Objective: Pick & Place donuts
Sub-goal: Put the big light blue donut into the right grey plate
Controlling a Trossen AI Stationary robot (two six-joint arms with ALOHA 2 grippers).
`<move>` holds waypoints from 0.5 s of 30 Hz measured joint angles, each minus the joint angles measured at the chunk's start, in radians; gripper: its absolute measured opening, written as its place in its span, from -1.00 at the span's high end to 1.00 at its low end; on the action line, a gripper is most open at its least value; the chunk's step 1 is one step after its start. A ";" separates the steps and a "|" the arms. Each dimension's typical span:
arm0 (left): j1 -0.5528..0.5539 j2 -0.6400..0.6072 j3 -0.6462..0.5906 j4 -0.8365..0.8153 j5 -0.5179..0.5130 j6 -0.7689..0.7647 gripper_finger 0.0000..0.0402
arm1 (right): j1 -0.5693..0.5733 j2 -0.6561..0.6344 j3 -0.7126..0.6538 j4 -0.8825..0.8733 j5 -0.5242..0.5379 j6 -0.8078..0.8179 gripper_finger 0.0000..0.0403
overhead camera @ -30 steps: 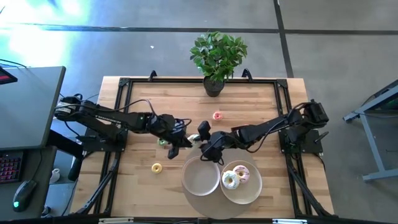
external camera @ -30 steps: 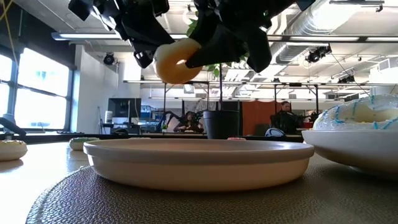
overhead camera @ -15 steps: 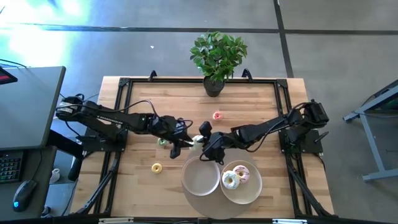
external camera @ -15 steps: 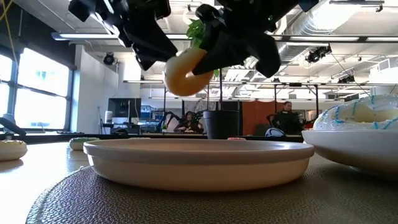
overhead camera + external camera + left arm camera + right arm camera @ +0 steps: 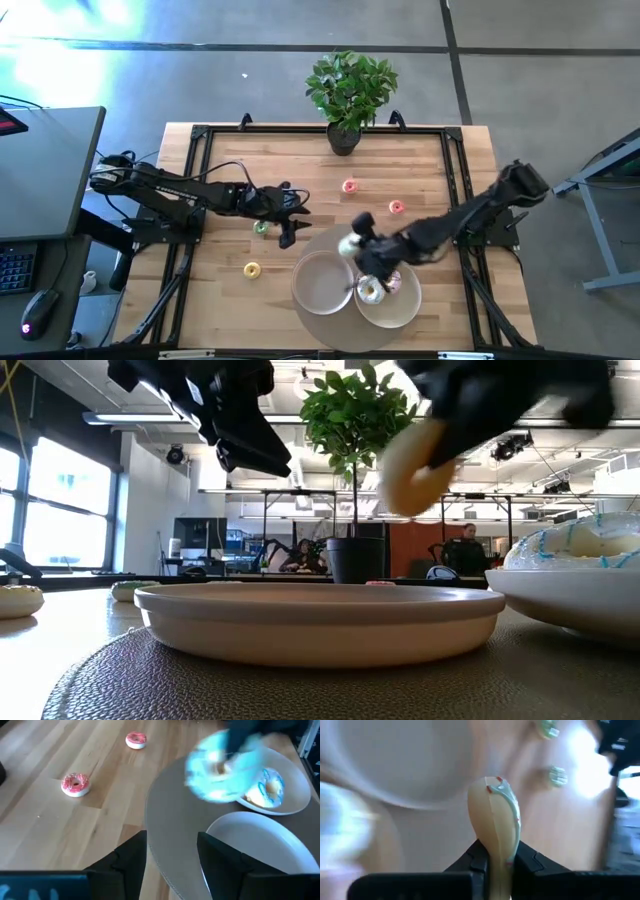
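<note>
My right gripper (image 5: 354,247) is shut on a larger donut with pale icing (image 5: 349,244), in the air over the round mat (image 5: 312,243) by the two white bowls. It blurs in the left wrist view as the donut (image 5: 223,768). My left gripper (image 5: 289,228) hangs open and empty just left of the mat. One bowl (image 5: 322,283) is empty; the other (image 5: 400,308) holds two iced donuts (image 5: 371,290). Tiny donuts lie flat on the wood: pink (image 5: 348,186), pink-red (image 5: 396,207), green (image 5: 261,228), yellow (image 5: 251,269). My right gripper pinches the donut's ring (image 5: 495,842) between its two fingers, one on the iced face and one on the plain face, so the donut shows edge-on. The fingers come from the table's right side. The donut is lifted clear of the mat and bowls (image 5: 415,460).
A potted plant (image 5: 350,95) stands at the table's far edge, in the middle. The mat and both bowls fill the near middle. Bare wood lies at the far left and far right. A dark side table (image 5: 45,170) stands beyond the left edge.
My left gripper has opened and let go of the pale-iced donut, staying near the mat's left edge. My right gripper has shut on the donut, taken it over, and swung with it toward the table's right and near edges, over the mat toward the filled bowl.
</note>
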 joint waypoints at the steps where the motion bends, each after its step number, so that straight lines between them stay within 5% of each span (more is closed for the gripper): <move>1: 0.000 0.000 0.000 0.000 -0.008 0.010 0.14 | 0.030 -0.017 0.000 -0.023 -0.027 0.057 0.81; 7: 0.000 0.000 0.000 -0.001 -0.072 0.021 0.14 | 0.231 -0.095 0.000 -0.133 -0.062 0.281 0.87; 15: 0.000 0.000 0.000 0.003 -0.083 0.017 0.14 | 0.457 -0.075 -0.004 -0.263 0.060 0.533 0.80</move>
